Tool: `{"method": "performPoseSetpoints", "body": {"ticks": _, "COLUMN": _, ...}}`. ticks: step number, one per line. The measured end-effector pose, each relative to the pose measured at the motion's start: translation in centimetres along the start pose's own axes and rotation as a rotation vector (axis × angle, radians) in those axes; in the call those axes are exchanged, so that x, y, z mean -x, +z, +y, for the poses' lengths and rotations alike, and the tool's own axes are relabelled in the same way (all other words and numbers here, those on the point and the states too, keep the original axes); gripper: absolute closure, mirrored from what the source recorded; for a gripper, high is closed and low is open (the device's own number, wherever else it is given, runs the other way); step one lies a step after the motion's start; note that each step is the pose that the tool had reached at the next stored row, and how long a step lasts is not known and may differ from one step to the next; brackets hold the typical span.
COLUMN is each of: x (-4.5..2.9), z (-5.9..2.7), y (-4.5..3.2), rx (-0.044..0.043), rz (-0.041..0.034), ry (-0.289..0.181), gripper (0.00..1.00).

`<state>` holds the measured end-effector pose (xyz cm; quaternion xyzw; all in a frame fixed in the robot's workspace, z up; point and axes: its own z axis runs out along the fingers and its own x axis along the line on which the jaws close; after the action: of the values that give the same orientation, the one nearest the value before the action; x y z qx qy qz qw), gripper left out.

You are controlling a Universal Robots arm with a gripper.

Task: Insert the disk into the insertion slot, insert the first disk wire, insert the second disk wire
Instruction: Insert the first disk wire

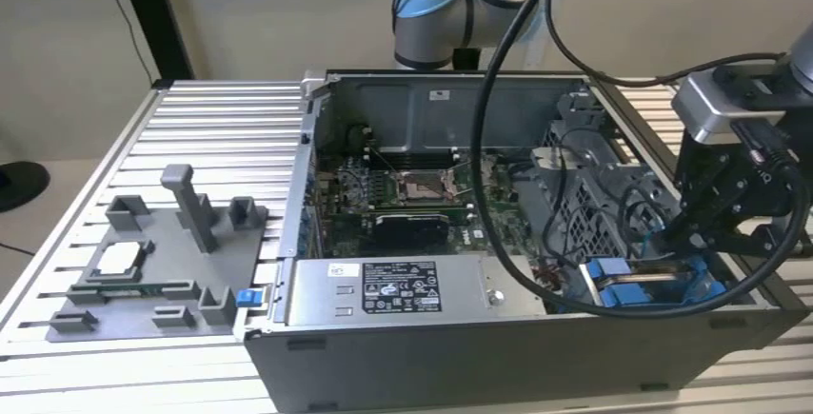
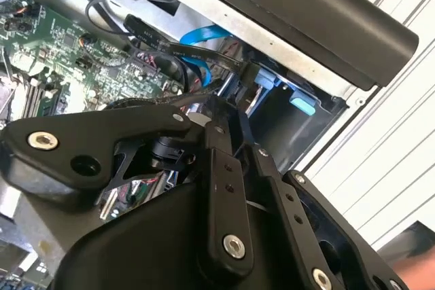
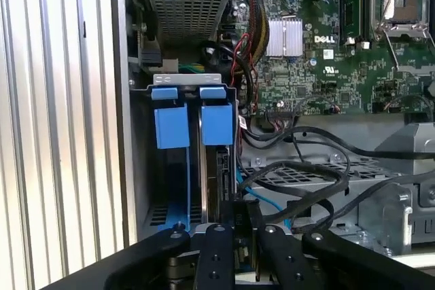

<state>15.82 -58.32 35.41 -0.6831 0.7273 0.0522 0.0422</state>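
Gripper (image 3: 239, 214) hangs right over the end of the insertion slot (image 3: 163, 181). It is clenched, but I cannot tell whether it is grasping anything, since its own black linkage covers the tip in both wrist views.

Directly beyond it the disk (image 3: 219, 157) stands on edge inside the slot. Only a thin dark edge and the blue carrier show, and the end nearest the gripper is hidden under the linkage. The label face cannot be seen.

Two blue tabs (image 3: 171, 127) sit side by side at the slot's far end, one over the disk and one over the neighbouring channel. What that channel holds is too dark to make out.

One blue wire (image 3: 266, 202) runs in close beside the gripper, and its end is lost behind the linkage. Several black wires (image 3: 306, 168) loop over a perforated metal cage (image 3: 299, 178) next to it. They overlap too much to count.

Farther out lie one power-supply box (image 3: 187, 5) and one green motherboard (image 3: 326, 52). All of these sit inside the open computer case (image 1: 508, 357) on the slatted table (image 3: 61, 100). Well away from the gripper, one grey fixture (image 1: 152, 271) rests on the table.
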Motion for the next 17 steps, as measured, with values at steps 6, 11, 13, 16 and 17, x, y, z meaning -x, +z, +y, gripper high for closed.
{"method": "performPoseSetpoints", "body": {"ticks": 6, "x": -0.03, "z": -0.16, "y": 0.25, "rx": 0.019, "rz": 0.0011, "ry": 0.016, "gripper": 1.0}}
{"method": "performPoseSetpoints", "body": {"ticks": 11, "x": -0.01, "z": -0.63, "y": 0.27, "rx": 0.0219, "rz": 0.0015, "ry": 0.021, "gripper": 1.0}}
{"method": "performPoseSetpoints", "body": {"ticks": 13, "x": -0.01, "z": -0.64, "y": 0.27, "rx": 0.0219, "rz": 0.0015, "ry": 0.021, "gripper": 1.0}}
{"method": "performPoseSetpoints", "body": {"ticks": 16, "x": -0.02, "z": -0.65, "y": 0.28, "rx": 0.0222, "rz": 0.0015, "ry": 0.021, "gripper": 1.0}}
{"method": "performPoseSetpoints", "body": {"ticks": 17, "x": -0.02, "z": -0.66, "y": 0.29, "rx": 0.024, "rz": 0.0033, "ry": 0.021, "gripper": 1.0}}
